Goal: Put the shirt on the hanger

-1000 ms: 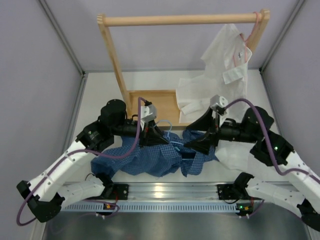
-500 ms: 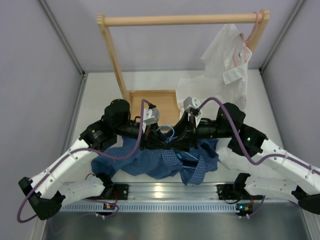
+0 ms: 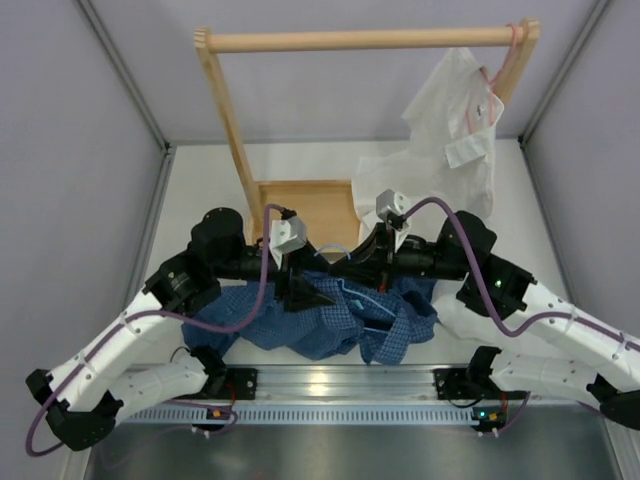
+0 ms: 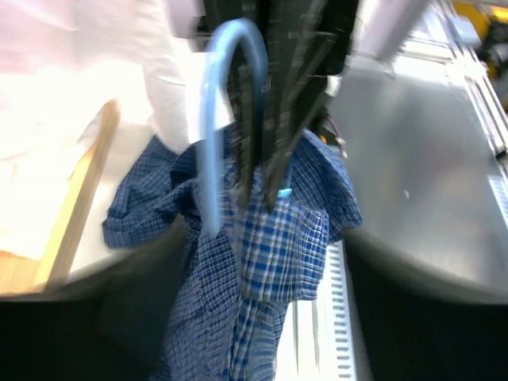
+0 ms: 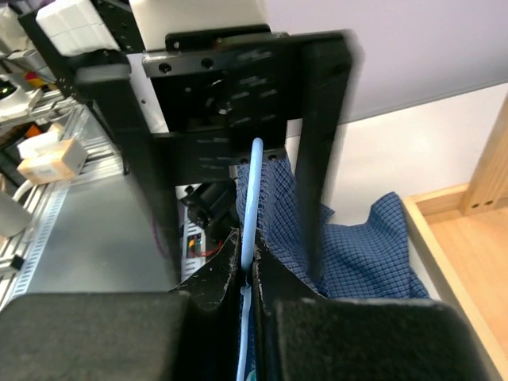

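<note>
The shirt (image 3: 320, 322), blue and fine-checked, lies bunched on the table between the two arms, and its cloth also hangs in the left wrist view (image 4: 266, 238). The hanger (image 5: 255, 190) is a thin light-blue wire; its hook (image 4: 213, 119) curves up above the cloth. My right gripper (image 5: 252, 266) is shut on the hanger wire, just below the hook. My left gripper (image 3: 303, 290) faces it from the left, jaws wide open on either side of the shirt and hanger, gripping nothing. The lower part of the hanger is hidden in the cloth.
A wooden rack (image 3: 360, 40) stands at the back with a box base (image 3: 305, 200). A white shirt (image 3: 445, 140) hangs from a pink hanger (image 3: 508, 55) at its right end and drapes onto the table. A metal rail (image 3: 340, 385) runs along the near edge.
The right gripper swung left to the hanger and shut on its wire. The left gripper, shut before, has opened wide.
</note>
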Motion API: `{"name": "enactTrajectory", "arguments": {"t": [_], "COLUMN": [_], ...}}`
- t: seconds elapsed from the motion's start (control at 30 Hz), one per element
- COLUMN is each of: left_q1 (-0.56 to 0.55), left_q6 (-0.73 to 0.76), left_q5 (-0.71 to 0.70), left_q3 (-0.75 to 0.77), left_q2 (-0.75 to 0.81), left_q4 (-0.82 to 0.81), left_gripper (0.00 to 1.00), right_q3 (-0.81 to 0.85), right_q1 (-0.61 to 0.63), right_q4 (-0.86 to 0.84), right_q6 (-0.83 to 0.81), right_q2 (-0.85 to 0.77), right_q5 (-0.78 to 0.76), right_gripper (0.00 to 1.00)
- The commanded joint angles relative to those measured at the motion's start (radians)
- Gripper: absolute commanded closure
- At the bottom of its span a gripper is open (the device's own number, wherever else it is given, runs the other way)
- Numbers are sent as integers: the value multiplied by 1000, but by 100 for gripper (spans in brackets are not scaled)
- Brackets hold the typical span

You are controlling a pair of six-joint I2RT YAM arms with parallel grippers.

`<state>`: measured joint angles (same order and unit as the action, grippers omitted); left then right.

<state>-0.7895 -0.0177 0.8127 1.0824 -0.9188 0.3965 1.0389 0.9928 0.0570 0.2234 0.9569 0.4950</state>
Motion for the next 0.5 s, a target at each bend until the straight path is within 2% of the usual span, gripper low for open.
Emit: {"name": "enactTrajectory", "arguments": {"t": [0.0, 0.07, 0.1, 0.2, 0.23, 0.33, 0.47], "left_q1": [-5, -5, -5, -5, -5, -5, -5], "left_q6": [-1, -16, -24, -85, -144, -273, -372], "left_q5": [-217, -341, -501, -783, -1001, -1324, -1310], "left_q3": [8, 25, 31, 33, 24, -18, -102], "left_q2": [57, 83, 98, 181, 233, 334, 434], "left_q4": [-58, -50, -44, -18, -9, 94, 180], "left_gripper": [5, 2, 2, 2, 2, 3, 10], "right_q3": [12, 19, 27, 35, 36, 65, 169], "right_q1": [9, 9, 9, 9, 9, 9, 9], "right_q4": [-76, -30, -13, 41, 47, 87, 190], "right_q6": [-32, -44, -56, -59, -55, -27, 1], "right_q2": [-56, -72, -78, -112, -121, -150, -121], "right_q5": [-73, -122, -151, -286, -359, -485, -599], "right_gripper": [100, 100, 100, 100, 100, 100, 100]}}
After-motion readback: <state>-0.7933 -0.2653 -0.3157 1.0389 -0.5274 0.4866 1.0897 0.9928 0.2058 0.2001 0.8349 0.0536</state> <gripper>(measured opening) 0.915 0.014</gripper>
